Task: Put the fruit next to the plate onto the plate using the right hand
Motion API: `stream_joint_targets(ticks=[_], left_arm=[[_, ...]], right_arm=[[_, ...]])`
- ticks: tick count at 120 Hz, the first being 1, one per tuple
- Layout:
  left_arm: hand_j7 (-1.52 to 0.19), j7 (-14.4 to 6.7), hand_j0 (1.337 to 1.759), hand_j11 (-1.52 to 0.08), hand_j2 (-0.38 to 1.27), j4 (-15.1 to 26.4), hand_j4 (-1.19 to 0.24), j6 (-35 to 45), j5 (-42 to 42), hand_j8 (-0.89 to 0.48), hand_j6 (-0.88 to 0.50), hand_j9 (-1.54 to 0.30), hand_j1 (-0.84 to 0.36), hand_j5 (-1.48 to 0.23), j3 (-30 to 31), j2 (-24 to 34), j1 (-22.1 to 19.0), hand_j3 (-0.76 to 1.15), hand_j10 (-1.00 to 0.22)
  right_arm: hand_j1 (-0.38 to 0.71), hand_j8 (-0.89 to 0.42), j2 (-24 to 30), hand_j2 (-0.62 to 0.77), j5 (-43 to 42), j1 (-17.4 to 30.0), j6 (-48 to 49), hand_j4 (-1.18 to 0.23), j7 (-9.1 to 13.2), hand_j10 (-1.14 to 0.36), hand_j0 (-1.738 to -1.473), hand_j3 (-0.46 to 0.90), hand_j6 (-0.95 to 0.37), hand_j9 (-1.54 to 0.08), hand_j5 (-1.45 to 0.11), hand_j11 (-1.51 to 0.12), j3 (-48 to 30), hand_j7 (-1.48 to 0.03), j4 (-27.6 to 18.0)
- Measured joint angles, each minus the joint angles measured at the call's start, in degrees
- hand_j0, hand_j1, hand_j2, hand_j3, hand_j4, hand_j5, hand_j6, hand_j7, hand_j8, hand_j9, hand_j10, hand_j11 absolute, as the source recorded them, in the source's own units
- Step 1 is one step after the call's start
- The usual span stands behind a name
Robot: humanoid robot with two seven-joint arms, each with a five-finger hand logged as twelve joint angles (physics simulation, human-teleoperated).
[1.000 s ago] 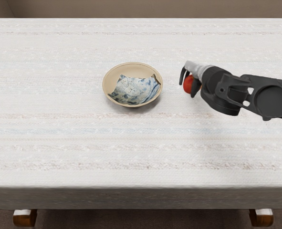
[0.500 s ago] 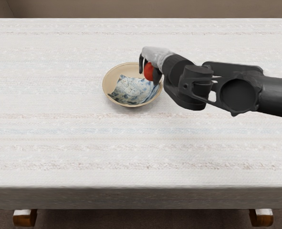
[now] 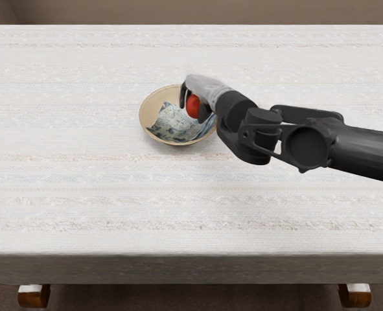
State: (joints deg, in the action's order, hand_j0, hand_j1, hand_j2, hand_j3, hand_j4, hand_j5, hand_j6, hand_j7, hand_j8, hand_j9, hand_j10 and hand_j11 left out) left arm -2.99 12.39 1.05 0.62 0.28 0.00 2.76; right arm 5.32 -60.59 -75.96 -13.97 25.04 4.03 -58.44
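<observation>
**Red fruit held over the plate in robot's right hand**

The robot's right hand (image 3: 201, 89) reached in from the right edge of the head view and hung over the right side of the plate (image 3: 147, 111). Its fingers (image 3: 183, 97) were curled around a small red fruit (image 3: 192, 105), pinching it from both sides so that only part of its red skin showed between them. The fruit sat inside the line of the plate's rim, above the blue-and-white pattern of the plate's inner face. Whether it touched the plate or hung just clear of it could not be told from this angle.

The dark forearm (image 3: 308, 142) stretched across the table (image 3: 178, 207) from the right and hid the plate's right rim behind the wrist. The plate itself, beige at the rim, stood a little above and left of the table's middle. The table wore a pale cloth with faint stripes, and two wooden feet (image 3: 34, 295) showed below its front edge. The left arm was out of the picture.
</observation>
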Motion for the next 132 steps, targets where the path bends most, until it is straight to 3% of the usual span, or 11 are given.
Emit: stream_joint_targets(ticks=[35,53,77,95,112,132], left_arm=[[0.0,0.0,1.658,0.0,0.0,0.0,0.0,0.0,0.0,0.0,0.0,0.0,0.35,0.0,0.02,0.0,-0.03,0.0,0.0],[0.0,0.0,1.658,0.0,0.0,0.0,0.0,0.0,0.0,0.0,0.0,0.0,0.35,0.0,0.01,0.0,-0.01,0.0,0.0],[0.0,0.0,1.658,0.0,0.0,0.0,0.0,0.0,0.0,0.0,0.0,0.0,0.35,0.0,0.01,0.0,-0.03,0.0,0.0],[0.0,0.0,1.658,0.0,0.0,0.0,0.0,0.0,0.0,0.0,0.0,0.0,0.35,0.0,0.01,0.0,0.0,0.0,0.0],[0.0,0.0,1.658,0.0,0.0,0.0,0.0,0.0,0.0,0.0,0.0,0.0,0.35,0.0,0.01,0.0,0.04,0.0,0.0],[0.0,0.0,1.658,0.0,0.0,0.0,0.0,0.0,0.0,0.0,0.0,0.0,0.35,0.0,0.01,0.0,0.05,0.0,0.0]], right_arm=[[0.26,-0.31,-1.99,0.18,0.31,1.93,-0.56,-0.68,-0.72,-0.53,-1.655,0.0,-0.44,-0.93,-0.92,-0.94,-0.16,-0.9,3.99],[-0.04,-0.16,-2.79,0.09,1.91,1.95,-0.79,-0.34,-0.71,-0.27,-1.657,0.0,-0.22,-0.46,-0.46,-0.46,-2.92,-0.45,5.37],[-0.22,-0.08,-2.0,0.03,4.36,0.86,2.27,-0.14,-0.22,-0.11,-1.658,0.0,-0.1,-0.19,-0.19,-0.19,-7.62,-0.19,5.34],[-0.27,-0.05,4.29,0.01,8.31,0.74,13.95,-0.08,-0.16,-0.07,-1.658,0.0,-0.06,-0.11,-0.11,-0.11,-17.74,-0.1,2.8],[-0.3,-0.04,12.87,0.0,17.43,0.9,30.2,-0.05,-0.53,-0.04,-1.658,0.0,-0.04,-0.07,-0.07,-0.07,-23.36,-0.06,1.03],[-0.31,-0.03,21.19,0.0,23.97,5.55,45.04,-0.03,-7.4,-0.03,-1.658,0.0,-0.03,-0.04,-0.04,-0.04,-31.4,-0.04,0.55]])
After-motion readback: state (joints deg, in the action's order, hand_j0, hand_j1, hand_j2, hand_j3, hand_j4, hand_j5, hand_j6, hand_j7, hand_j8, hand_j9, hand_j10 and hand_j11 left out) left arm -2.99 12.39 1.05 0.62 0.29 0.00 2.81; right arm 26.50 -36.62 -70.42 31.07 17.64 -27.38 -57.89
